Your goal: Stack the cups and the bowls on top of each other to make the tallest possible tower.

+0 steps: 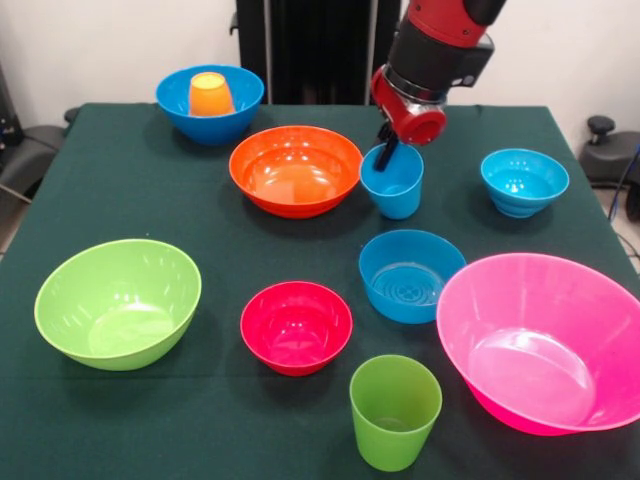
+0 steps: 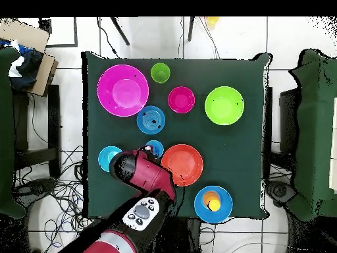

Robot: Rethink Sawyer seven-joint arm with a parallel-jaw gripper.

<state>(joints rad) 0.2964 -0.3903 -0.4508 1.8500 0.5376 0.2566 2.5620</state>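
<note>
My gripper (image 1: pixel 387 148) is at the left rim of the light blue cup (image 1: pixel 393 185), which is held upright just above the table next to the wide orange bowl (image 1: pixel 295 170). In the overhead view the arm covers a small part of this cup (image 2: pixel 156 146). The orange cup (image 1: pixel 210 95) sits upside down inside the large blue bowl (image 1: pixel 175 100) at the far left. The green cup (image 1: pixel 395 410) stands at the near edge. The lime green bowl (image 1: pixel 118 303), small red bowl (image 1: pixel 296 327), medium blue bowl (image 1: pixel 410 275), large pink bowl (image 1: pixel 545 340) and small turquoise bowl (image 1: pixel 524 182) stand apart, upright.
The table is covered in a dark green cloth (image 1: pixel 120 190). Other tables stand at both sides of it in the overhead view (image 2: pixel 16 132), and cables lie on the floor near the robot's base (image 2: pixel 59 191).
</note>
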